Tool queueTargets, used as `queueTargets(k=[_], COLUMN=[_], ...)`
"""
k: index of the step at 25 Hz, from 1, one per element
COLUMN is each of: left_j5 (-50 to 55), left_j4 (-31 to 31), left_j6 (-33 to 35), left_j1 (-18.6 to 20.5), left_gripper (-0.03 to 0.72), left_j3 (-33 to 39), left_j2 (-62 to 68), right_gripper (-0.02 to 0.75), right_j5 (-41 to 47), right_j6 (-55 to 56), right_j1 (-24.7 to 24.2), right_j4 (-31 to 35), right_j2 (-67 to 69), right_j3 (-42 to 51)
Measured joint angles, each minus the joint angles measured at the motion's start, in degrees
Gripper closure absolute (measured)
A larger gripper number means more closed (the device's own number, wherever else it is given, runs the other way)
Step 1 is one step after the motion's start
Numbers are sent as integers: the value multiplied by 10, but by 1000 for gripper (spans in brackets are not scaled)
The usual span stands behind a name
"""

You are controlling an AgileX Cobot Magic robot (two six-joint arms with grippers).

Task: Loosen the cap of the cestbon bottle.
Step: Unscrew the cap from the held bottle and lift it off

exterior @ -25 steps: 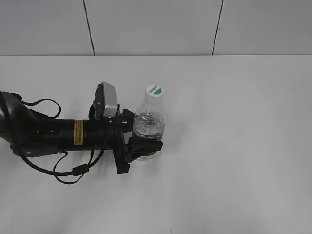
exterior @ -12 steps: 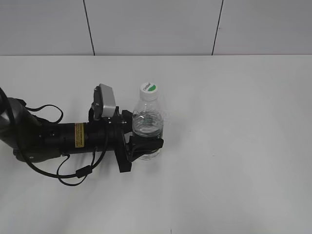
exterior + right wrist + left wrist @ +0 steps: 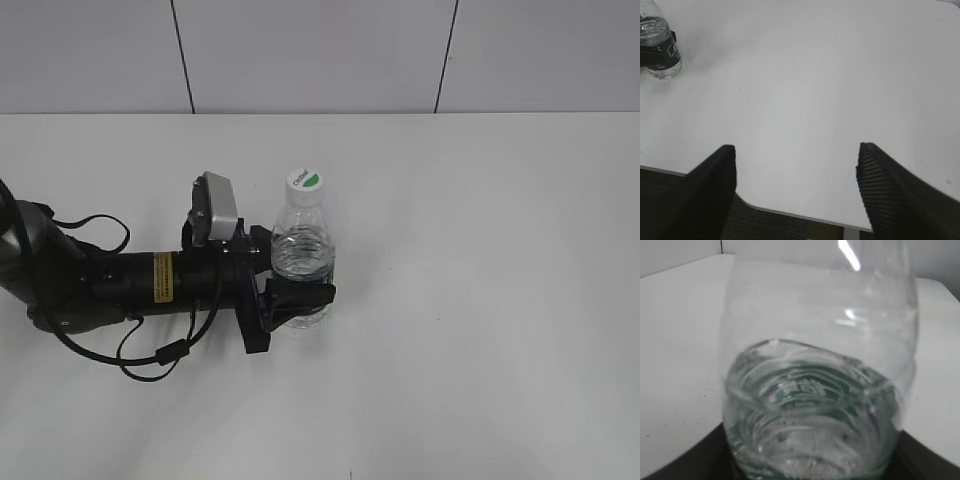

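**Bottle held low by the left gripper, cap on**

White table is seen below a pale panelled wall crossed by dark seams; the bottle stands upright on the table, left of centre in the exterior view; the cap is seated on its neck, its green patch turned upward. The left arm is laid low across the table from the left edge; the left gripper is closed around the lower body of the bottle, one dark finger on each side. In the left wrist view the frame is filled by the clear ribbed bottle wall, with water and a greenish tint seen low inside it; the fingers are shown only as dark edges at the bottom corners. The right gripper is held well apart from the bottle, near the table edge; its jaws are spread wide and nothing is held between them; the bottle is seen small in the far left corner of that view, gripped by the left gripper's dark fingers.
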Motion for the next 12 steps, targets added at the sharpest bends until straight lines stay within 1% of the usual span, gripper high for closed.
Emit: queueTargets(k=[12], left_j5=[0], left_j4=[-1], left_j6=[0], left_j1=[0], left_gripper=[271], left_j3=[0], left_j2=[0], right_gripper=[166], right_j5=[0], right_j6=[0], right_j1=[0], right_j4=[0], right_j2=[0], right_j3=[0])
